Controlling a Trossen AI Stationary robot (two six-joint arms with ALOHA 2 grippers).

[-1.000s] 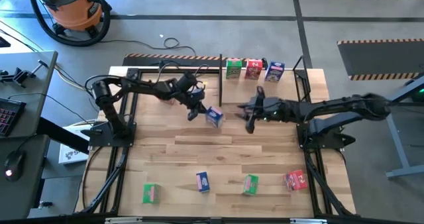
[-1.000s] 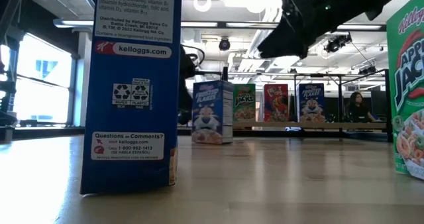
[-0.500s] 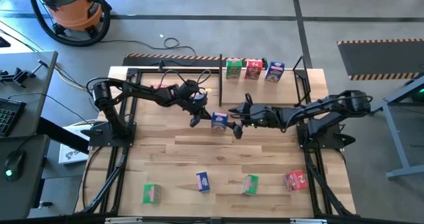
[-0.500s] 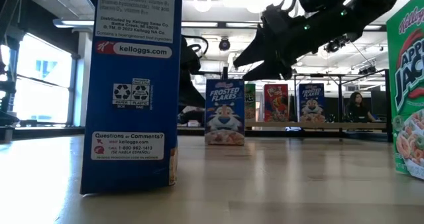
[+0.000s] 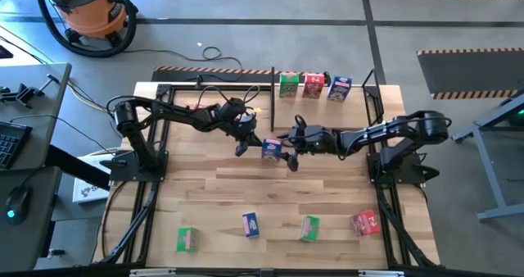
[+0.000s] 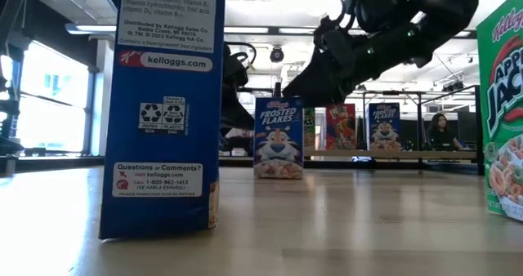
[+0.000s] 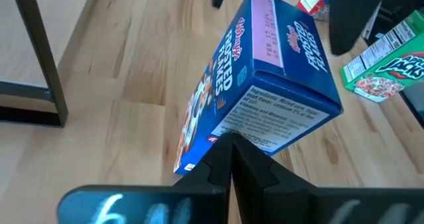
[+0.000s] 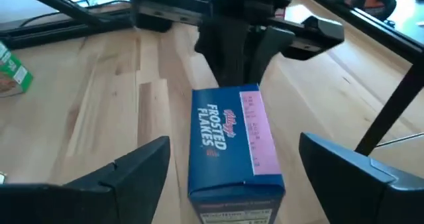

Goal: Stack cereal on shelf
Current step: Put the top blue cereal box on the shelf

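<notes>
The blue cereal box (image 5: 271, 150) is standing upright mid-table between the fingers of your right gripper (image 5: 291, 150), which are spread wide and not touching it. Your left gripper (image 5: 243, 145), fingers pressed together, is sitting just beside it opposite.

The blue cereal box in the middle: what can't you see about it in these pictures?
- Blue box: high view too small to read its print.
- Its back face: hidden in the right wrist view; left gripper stands behind it.
- Whether the shut left gripper touches it: left wrist view too close to tell.
</notes>
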